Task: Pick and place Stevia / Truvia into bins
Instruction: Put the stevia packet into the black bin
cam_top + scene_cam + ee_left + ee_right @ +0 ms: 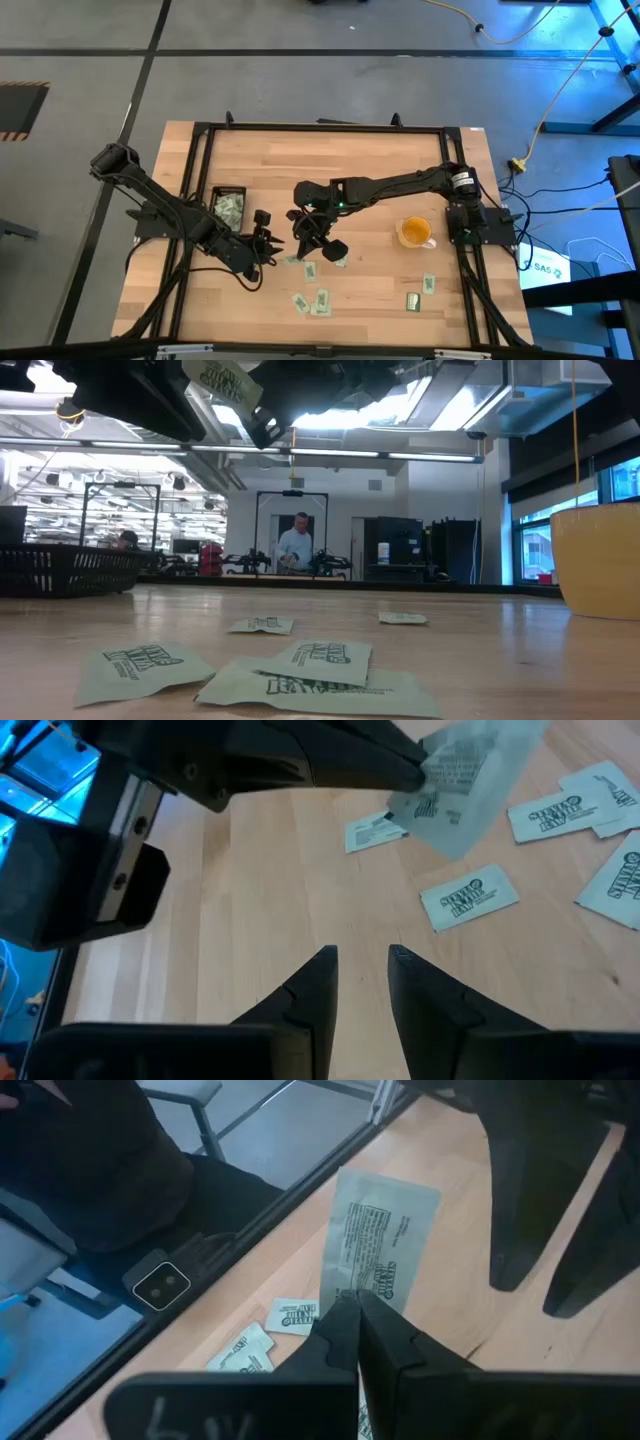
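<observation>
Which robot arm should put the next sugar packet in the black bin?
Probably the left, after a handover. The right gripper is already shut on a Stevia sachet, lifted off the table. The left gripper holds nothing, fingers slightly apart, and it sits nearer the black bin, so a handover is possible.

Pale green sachets (468,897) with dark green print, on a light brown wooden table (380,160) with a black frame. Black bin (227,191) holding more green-white sachets. Yellow cup (415,232). Dark arms; right gripper (355,1306) black, pinching a whitish sachet with green text.
</observation>
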Robot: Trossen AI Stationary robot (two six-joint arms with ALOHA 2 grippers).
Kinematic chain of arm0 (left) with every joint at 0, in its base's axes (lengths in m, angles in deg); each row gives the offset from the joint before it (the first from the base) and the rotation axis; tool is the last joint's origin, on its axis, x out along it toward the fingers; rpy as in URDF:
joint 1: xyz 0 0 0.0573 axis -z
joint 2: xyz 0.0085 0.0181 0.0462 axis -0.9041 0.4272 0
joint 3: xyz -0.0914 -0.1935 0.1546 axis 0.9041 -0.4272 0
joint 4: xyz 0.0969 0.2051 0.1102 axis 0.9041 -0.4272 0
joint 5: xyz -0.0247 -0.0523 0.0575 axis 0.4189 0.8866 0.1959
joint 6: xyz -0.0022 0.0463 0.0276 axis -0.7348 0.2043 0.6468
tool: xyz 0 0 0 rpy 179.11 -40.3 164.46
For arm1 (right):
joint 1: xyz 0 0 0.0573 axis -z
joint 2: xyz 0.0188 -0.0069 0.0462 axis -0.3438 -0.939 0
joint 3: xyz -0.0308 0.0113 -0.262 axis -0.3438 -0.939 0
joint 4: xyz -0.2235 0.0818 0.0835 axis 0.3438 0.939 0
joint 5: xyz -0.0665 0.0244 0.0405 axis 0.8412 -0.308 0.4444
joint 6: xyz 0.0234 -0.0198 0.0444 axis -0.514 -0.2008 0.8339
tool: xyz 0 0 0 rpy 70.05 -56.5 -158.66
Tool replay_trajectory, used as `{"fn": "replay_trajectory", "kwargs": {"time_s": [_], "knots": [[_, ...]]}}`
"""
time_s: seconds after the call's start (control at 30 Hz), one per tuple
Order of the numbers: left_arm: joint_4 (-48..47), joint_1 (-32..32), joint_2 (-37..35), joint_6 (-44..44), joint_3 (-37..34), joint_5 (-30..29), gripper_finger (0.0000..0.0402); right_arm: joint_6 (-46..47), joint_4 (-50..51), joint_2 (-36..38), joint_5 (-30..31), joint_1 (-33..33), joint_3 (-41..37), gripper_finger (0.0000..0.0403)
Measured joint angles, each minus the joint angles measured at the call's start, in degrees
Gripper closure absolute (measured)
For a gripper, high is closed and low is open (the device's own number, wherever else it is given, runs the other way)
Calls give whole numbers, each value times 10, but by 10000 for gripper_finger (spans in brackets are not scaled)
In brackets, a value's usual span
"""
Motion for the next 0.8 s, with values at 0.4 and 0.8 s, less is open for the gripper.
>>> {"fn": "replay_trajectory", "kwargs": {"time_s": [0.4,0.8], "knots": [[50,4,0,48,0,41,315,24,-15,0,12,0,0,403],[99,19,0,96,0,48,318,24,-14,0,32,0,0,403]]}}
